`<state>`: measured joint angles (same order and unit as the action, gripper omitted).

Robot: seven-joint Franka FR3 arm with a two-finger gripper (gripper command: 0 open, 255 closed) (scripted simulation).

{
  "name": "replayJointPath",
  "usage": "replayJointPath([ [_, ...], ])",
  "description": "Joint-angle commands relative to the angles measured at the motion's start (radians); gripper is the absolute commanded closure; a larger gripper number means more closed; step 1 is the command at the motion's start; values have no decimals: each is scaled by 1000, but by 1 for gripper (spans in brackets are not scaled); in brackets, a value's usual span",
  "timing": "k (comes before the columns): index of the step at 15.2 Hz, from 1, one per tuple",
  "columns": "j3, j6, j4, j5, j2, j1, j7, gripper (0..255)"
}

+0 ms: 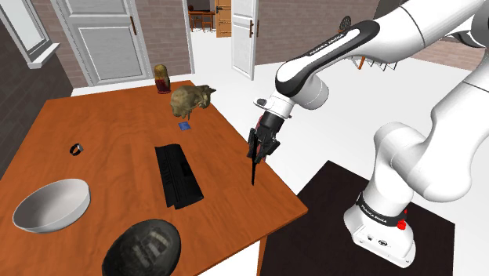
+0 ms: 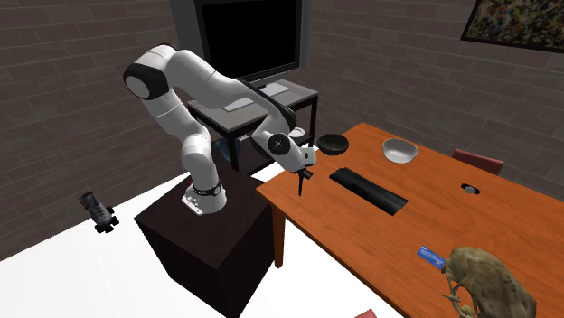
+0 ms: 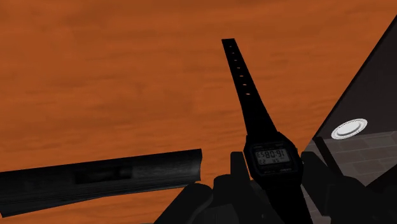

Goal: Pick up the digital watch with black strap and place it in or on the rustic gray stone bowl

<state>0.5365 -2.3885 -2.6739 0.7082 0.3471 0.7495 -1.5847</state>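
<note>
domestic interior, looks like a living/dining room: brick walls (image 2: 81, 54), white panelled doors (image 1: 102, 35), and an open doorway (image 1: 205, 16) onto another room with wooden furniture. orange wood table (image 1: 235, 168) with a red chair back (image 2: 477, 161) at one edge, a big dark screen (image 2: 249, 41) on a low black stand (image 2: 262, 104), a framed picture (image 2: 515, 27) on the wall. household clutter on the table: cat figurine (image 1: 190, 100), small painted doll (image 1: 163, 78), black keyboard (image 1: 178, 176).

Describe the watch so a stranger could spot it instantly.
Find the orange-brown wooden table, then the white robot arm at its edge. Clasped in the arm's black end effector hangs a black-strapped digital watch, the only object held off the table.
</note>
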Motion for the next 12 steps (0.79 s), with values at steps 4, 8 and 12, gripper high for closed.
replayJointPath([
  [4, 0, 0, 0, 0, 0, 0, 0, 255],
  [8, -18, 27, 9, -42, 35, -21, 50, 255],
  [12, -40, 67, 26, -90, 77, -45, 110, 255],
])
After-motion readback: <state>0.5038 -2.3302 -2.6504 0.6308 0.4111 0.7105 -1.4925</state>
